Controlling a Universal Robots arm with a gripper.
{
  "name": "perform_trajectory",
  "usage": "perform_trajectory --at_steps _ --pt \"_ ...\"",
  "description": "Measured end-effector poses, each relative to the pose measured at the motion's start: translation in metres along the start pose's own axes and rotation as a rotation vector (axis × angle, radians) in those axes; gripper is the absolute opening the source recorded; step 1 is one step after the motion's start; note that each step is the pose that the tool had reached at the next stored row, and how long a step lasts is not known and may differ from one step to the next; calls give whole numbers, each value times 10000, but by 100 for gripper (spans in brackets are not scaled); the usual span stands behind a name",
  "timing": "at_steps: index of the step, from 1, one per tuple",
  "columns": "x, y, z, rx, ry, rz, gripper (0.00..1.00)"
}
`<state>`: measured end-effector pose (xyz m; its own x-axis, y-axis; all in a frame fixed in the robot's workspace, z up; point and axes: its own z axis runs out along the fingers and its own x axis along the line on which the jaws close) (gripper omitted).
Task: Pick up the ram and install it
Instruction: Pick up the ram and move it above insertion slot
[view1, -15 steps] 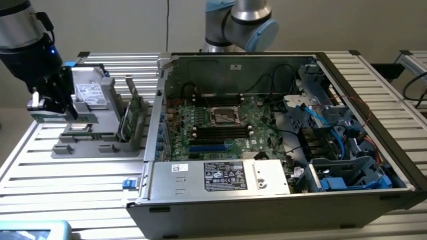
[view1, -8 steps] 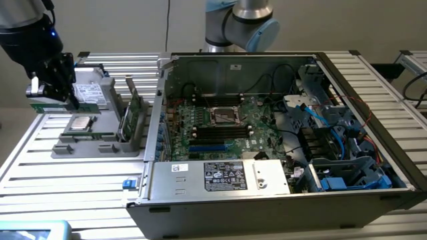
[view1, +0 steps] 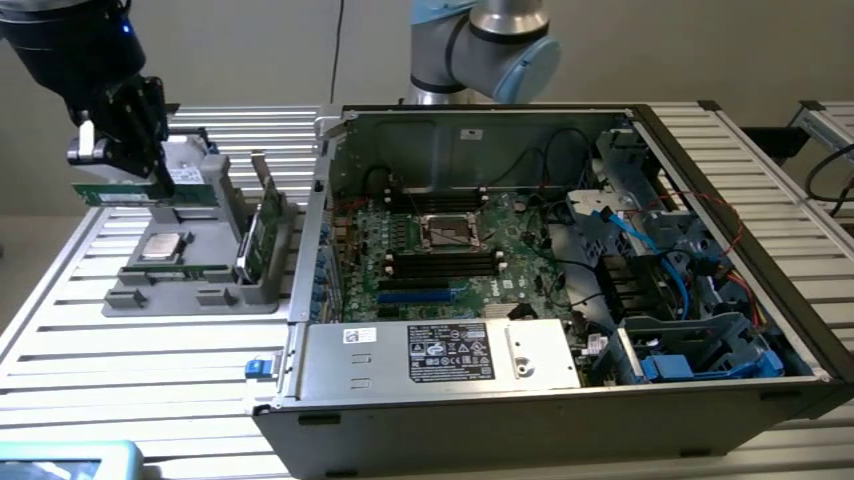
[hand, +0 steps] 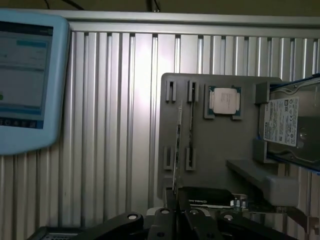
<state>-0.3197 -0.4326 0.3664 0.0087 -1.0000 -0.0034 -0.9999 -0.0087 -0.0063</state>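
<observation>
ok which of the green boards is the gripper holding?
The ram: the slim stick held level in the gripper. The taller green card stands on edge in the gray tray.

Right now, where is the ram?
At the exterior view's left, the ram is gripped in the tool over the grey parts tray, beside the open computer case.

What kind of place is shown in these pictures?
Probably a robotics test bench for computer assembly: an open computer case on a slatted aluminium table, a grey parts tray, and a robot arm.
</observation>
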Motion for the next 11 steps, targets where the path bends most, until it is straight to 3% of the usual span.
perform_trajectory --at_steps 6,11 --pt "1 -223 -221 -2 -1 0 14" --pt "3 -424 -334 -24 -1 -1 14"
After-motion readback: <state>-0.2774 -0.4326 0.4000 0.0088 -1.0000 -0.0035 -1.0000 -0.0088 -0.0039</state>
